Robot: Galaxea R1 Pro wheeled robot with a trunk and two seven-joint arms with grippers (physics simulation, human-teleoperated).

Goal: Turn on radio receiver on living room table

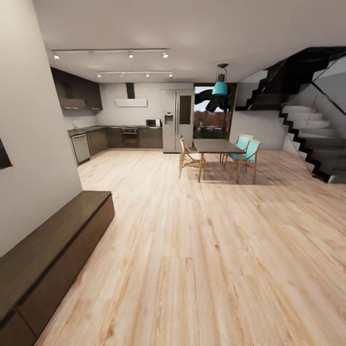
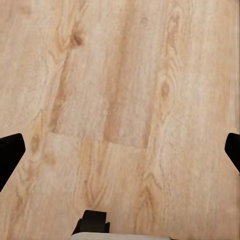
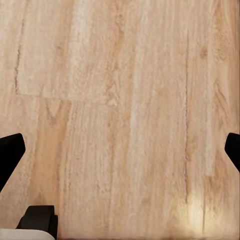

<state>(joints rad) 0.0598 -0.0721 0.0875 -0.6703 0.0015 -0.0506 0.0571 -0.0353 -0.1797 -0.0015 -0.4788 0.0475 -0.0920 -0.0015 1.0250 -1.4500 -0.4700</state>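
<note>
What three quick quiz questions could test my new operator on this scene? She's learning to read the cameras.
1. True or false: the bench stands against the left wall.
2. Which colour are the two chairs on the dining table's right side: A red, B teal, C black?
3. Fill in: both wrist views look down on the wood ____.

Key: 1 true; 2 B; 3 floor.

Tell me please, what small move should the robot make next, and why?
Probably turn the base to search for the living room. The head view faces a kitchen with a fridge, a dining table and stairs; a dark bench runs along the left wall. Both wrist views look down on plank floor, the fingers spread wide.
</note>
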